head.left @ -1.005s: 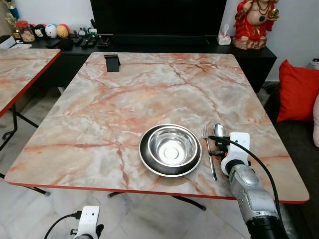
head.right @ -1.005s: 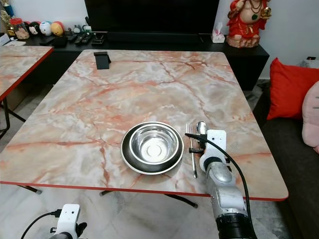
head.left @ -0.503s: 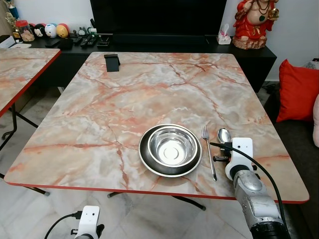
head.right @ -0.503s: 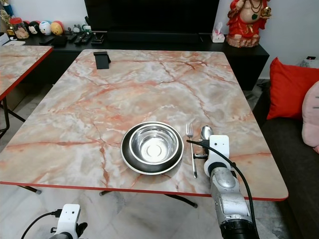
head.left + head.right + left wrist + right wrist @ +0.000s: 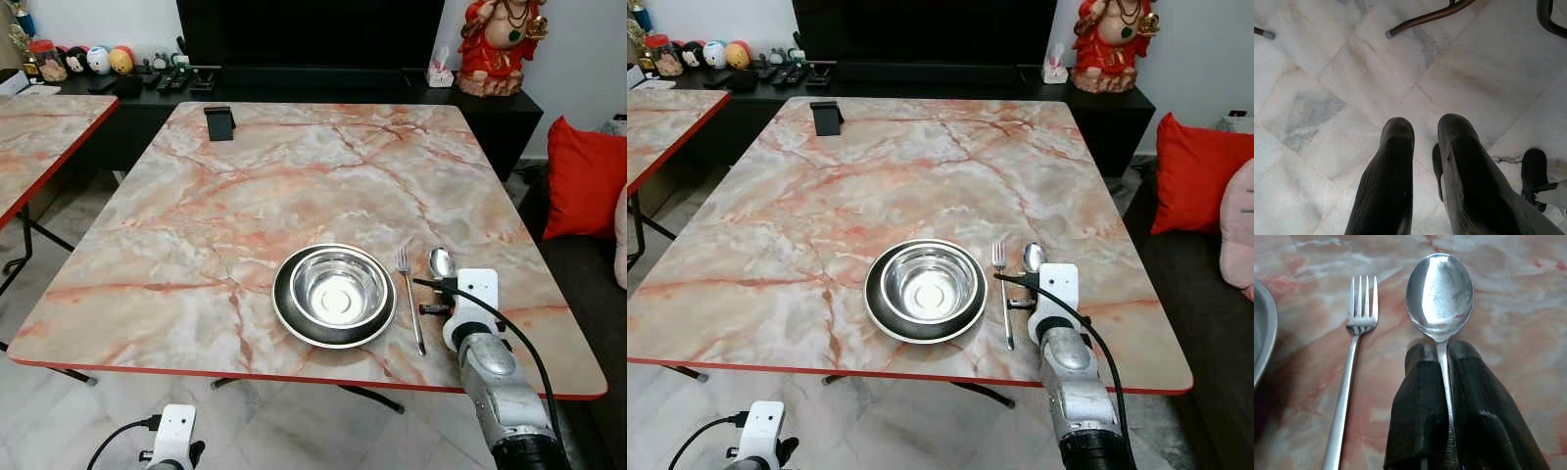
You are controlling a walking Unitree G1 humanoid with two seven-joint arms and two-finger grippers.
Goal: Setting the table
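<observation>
Spoon (image 5: pixel 441 262) lying on the marble table (image 5: pixel 294 186) just right of the fork (image 5: pixel 409 304), near the front-right edge; we're seeing wide bare tabletop behind the bowl (image 5: pixel 338 287) on its dark plate (image 5: pixel 294 318). Right gripper (image 5: pixel 438 296) reaching forward from that front edge, arm angled up over it. Right wrist view: we're pinching the spoon handle between both fingers (image 5: pixel 1420 401), fork alongside, apart. Left wrist view: left gripper (image 5: pixel 1425 132) hanging over floor tiles, fingers slightly parted, holding nothing.
</observation>
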